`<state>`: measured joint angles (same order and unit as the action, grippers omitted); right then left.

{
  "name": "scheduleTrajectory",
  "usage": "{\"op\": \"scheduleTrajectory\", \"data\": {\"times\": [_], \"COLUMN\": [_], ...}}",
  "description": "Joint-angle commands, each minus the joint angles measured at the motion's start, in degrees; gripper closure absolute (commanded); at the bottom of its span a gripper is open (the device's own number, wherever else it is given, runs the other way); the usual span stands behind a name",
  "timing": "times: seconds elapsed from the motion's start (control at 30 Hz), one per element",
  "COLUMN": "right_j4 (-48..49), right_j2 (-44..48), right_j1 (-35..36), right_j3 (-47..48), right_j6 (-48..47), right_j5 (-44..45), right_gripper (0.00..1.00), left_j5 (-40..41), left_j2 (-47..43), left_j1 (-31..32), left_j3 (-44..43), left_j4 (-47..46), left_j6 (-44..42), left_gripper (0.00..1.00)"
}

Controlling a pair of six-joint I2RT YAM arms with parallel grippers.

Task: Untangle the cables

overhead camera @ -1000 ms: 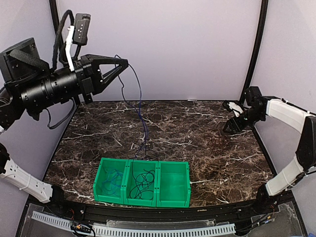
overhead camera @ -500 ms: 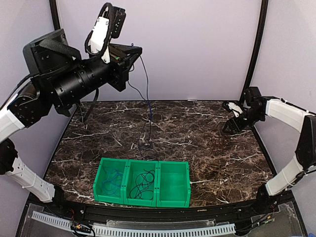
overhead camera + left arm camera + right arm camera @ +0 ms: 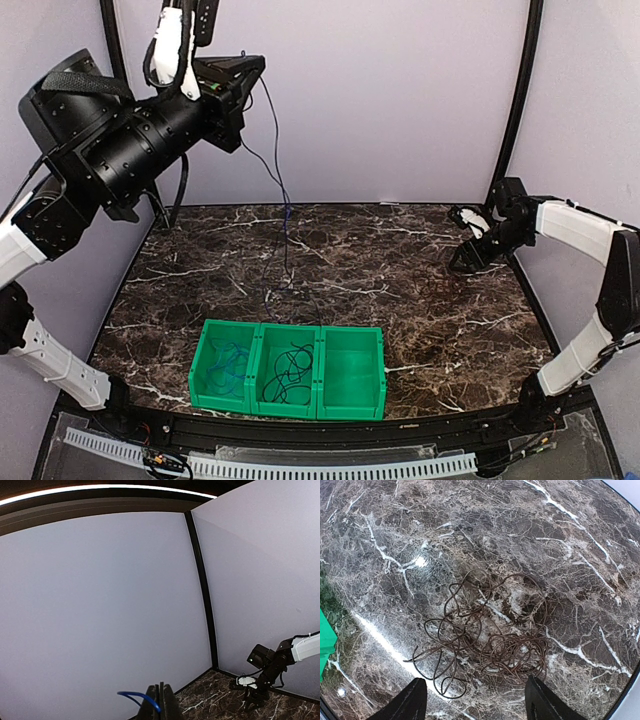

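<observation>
The blue cable hangs from upper left down to mid-table, pinched by the left gripper. It looks mid-extraction, and the next move is probably to a green bin. The right gripper is spread wide over the brown tangle.

Left arm is raised high at the far left, forearm angled up and to the right, its left gripper pinched tight on a blue cable. Right arm reaches low along the right side, its right gripper tilted downward with fingers spread wide.
</observation>
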<state>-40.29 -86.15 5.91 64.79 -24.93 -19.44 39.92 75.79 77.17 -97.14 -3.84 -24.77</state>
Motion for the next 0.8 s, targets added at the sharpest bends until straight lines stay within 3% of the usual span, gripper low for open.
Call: {"op": "scheduleTrajectory", "data": {"times": [0.0, 0.43, 0.77], "right_j4": [1.09, 0.92, 1.19], "right_j2": [0.1, 0.01, -0.02], "right_j1": [0.32, 0.33, 0.33], "right_j3": [-0.23, 0.27, -0.27], "right_j6": [0.32, 0.38, 0.32], "right_j5": [-0.51, -0.87, -0.73], "right_gripper": [0.31, 0.31, 0.31], "left_j5": [-0.6, -2.17, -2.83], "left_j2": [-0.6, 2.11, 4.21], "left_j1": [0.27, 0.27, 0.69], "left_j3": [-2.16, -5.03, -10.34], "left_j4": [-3.68, -11.23, -10.47], "left_j6": [-3.62, -13.51, -16.87], "left_gripper": [1.0, 1.0, 1.0]}}
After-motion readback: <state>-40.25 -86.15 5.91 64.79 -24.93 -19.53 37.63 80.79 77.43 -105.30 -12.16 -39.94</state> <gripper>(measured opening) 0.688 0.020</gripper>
